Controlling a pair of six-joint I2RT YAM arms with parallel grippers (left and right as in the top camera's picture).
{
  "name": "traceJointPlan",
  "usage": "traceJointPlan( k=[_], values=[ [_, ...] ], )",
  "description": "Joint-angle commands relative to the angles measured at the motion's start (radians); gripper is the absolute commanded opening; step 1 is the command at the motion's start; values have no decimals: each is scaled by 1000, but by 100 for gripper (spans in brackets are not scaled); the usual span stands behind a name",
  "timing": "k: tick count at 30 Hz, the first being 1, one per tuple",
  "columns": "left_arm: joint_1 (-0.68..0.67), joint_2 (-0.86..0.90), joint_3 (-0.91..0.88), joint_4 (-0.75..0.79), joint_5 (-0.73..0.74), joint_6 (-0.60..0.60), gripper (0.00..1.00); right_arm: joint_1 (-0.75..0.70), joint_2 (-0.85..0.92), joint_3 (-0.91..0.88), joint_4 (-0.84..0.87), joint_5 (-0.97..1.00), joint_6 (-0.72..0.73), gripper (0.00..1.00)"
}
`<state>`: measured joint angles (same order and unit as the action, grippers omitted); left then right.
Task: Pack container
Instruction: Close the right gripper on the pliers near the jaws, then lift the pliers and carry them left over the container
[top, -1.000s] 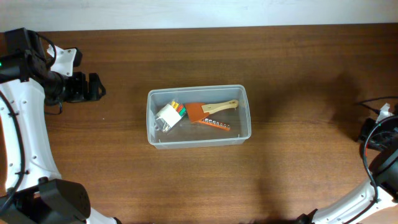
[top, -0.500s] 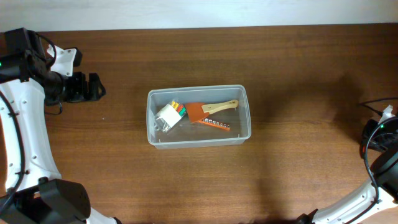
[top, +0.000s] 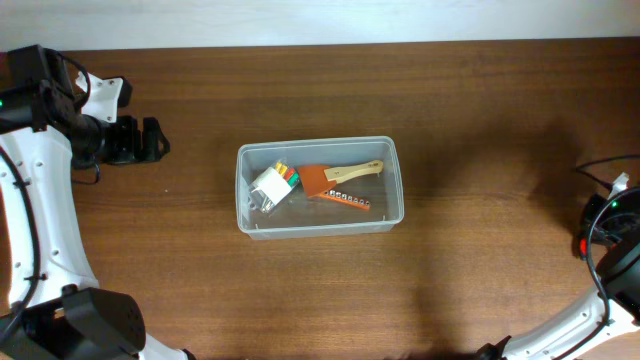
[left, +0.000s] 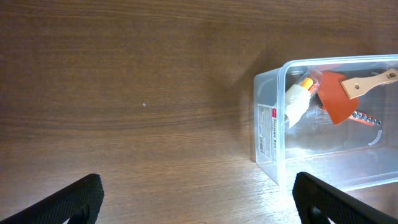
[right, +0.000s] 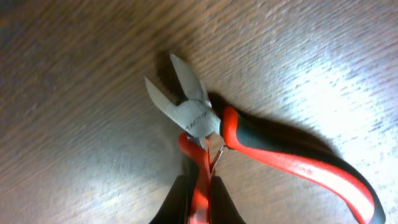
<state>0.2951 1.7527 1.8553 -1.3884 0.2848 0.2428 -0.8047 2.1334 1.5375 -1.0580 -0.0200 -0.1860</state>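
The container stands on the brown wooden surface, its long sides running left to right. Inside it, a white block with coloured tips lies at the left end. To the block's right are an orange scraper with a pale wooden handle and a strip of small bits. The left hand hovers well to the left of the container, its fingers spread wide apart with nothing between them. From its wrist camera the container's labelled end wall shows at the right. Well to the right of the container, the right hand is clamped on one red handle of the cutters. The other handle splays free, and the blade tips are slightly parted.
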Motion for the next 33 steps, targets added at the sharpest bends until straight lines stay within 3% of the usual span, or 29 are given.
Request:
traceJointPlan(
  k=[1, 12, 24, 33],
  values=[
    [5, 5, 21, 0, 15, -10, 99, -1, 6, 125, -55, -40, 9, 4],
    [5, 5, 21, 1, 15, -10, 99, 154, 5, 526, -316, -106, -10, 4],
    [5, 5, 21, 0, 15, -10, 99, 621, 5, 908, -525, -135, -257, 4],
    [5, 5, 21, 0, 15, -10, 99, 969, 5, 935, -601, -134, -361, 4]
  ],
)
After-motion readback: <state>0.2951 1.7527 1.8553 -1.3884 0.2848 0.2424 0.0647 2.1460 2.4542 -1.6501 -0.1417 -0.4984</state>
